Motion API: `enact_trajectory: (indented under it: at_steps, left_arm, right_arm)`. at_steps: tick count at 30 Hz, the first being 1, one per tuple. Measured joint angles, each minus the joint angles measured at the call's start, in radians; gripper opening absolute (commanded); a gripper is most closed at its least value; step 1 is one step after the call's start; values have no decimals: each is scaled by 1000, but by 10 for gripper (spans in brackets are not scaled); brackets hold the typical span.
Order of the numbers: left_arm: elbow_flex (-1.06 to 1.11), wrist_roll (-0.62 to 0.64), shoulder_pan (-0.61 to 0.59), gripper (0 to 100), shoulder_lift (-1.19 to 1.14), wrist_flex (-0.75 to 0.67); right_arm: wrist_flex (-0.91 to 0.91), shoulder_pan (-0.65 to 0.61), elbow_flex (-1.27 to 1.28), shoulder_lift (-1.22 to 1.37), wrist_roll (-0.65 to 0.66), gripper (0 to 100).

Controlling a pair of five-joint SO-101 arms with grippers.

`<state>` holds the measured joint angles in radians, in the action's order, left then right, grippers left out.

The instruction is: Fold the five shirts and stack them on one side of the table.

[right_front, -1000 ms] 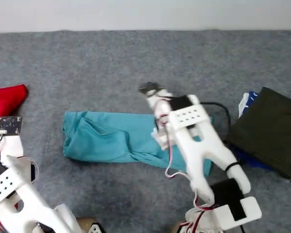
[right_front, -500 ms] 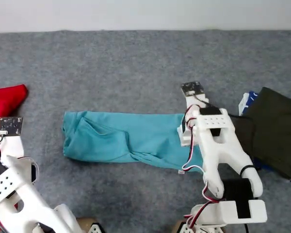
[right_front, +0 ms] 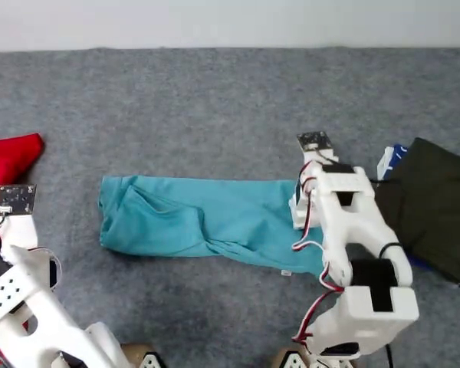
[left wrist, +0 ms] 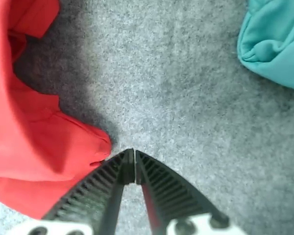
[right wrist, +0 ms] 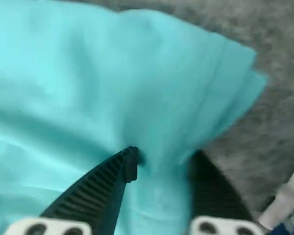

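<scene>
A teal shirt [right_front: 192, 218], folded into a long strip, lies across the middle of the grey table. My right arm [right_front: 337, 199] stands over its right end. In the right wrist view my right gripper [right wrist: 166, 171] is closing on a bunched ridge of the teal shirt [right wrist: 88, 73] near its edge. A red shirt [right_front: 11, 157] lies crumpled at the far left. My left gripper [left wrist: 134, 169] is shut and holds nothing, hovering over bare table right beside the red shirt [left wrist: 24, 122]. A corner of the teal shirt [left wrist: 279, 44] shows farther off.
A dark folded shirt [right_front: 433, 203] rests at the right edge on top of something blue [right_front: 395, 157], close to my right arm. The grey table surface [right_front: 215, 100] stretches back to a white wall.
My right arm has swung from the middle of the teal shirt to its right end. The left arm and the shirts have stayed put.
</scene>
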<state>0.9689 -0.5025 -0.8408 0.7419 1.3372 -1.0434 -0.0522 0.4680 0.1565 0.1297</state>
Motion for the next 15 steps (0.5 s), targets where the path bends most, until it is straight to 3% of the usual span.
enact_trajectory:
  at_steps: [8, 15]
  left_arm:
    - [0, -2, 0, 15, 0, 0]
    - [0, -2, 0, 15, 0, 0]
  right_arm:
    - [-95, -28, -14, -44, 3, 10]
    - [-247, -209, -12, -319, 49, 10]
